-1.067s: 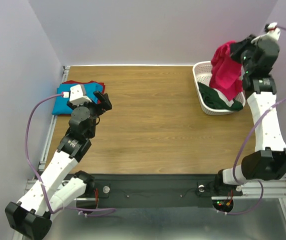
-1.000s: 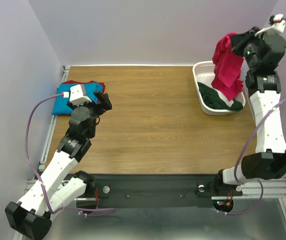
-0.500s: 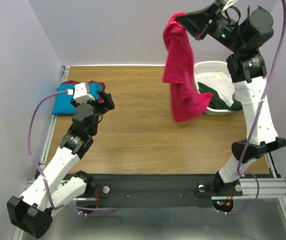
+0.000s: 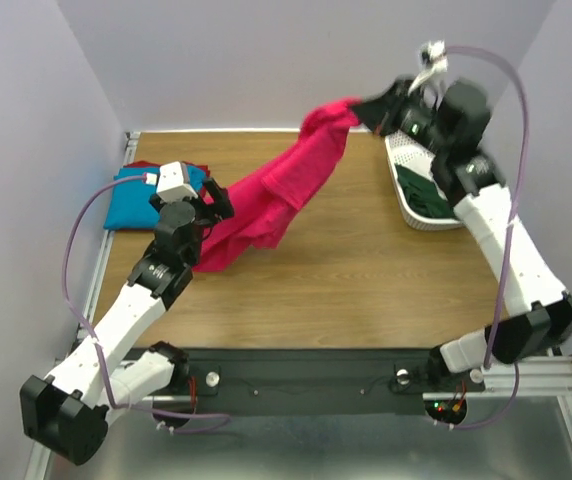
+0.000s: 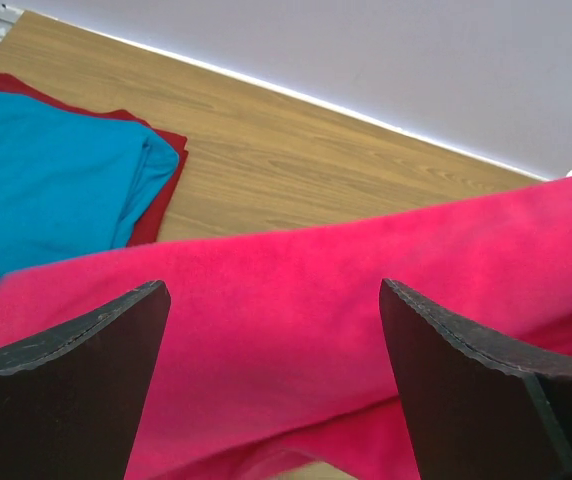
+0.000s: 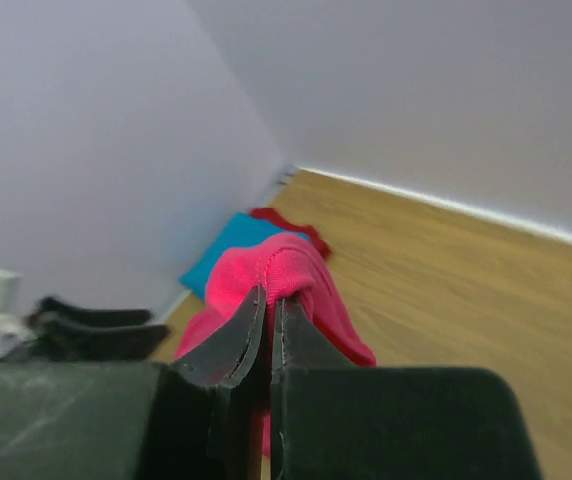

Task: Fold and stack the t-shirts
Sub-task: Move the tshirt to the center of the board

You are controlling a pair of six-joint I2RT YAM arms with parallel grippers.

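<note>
Right end effector (image 4: 360,103) pinches the pink shirt (image 4: 284,182), its length running toward the wide-open left end effector (image 4: 218,201).

Far-left corner of the worktop (image 4: 366,260): two folded shirts, the upper folded t-shirt (image 4: 126,205) sitting on the lower folded t-shirt (image 4: 146,165), whose edge pokes out at the back and right. The far-right corner has the basket (image 4: 394,180) with more clothes (image 4: 431,190) in it. Between them the loose t-shirt (image 4: 286,185) runs diagonally. Its top end is pinched in the right pincer (image 4: 366,105), up near the basket's far-left corner, and its bottom end is down by the left pincer (image 4: 216,200), just right of the stack. From the left wrist, it lies straight across in front of that pincer, with the stack behind on the left.
</note>
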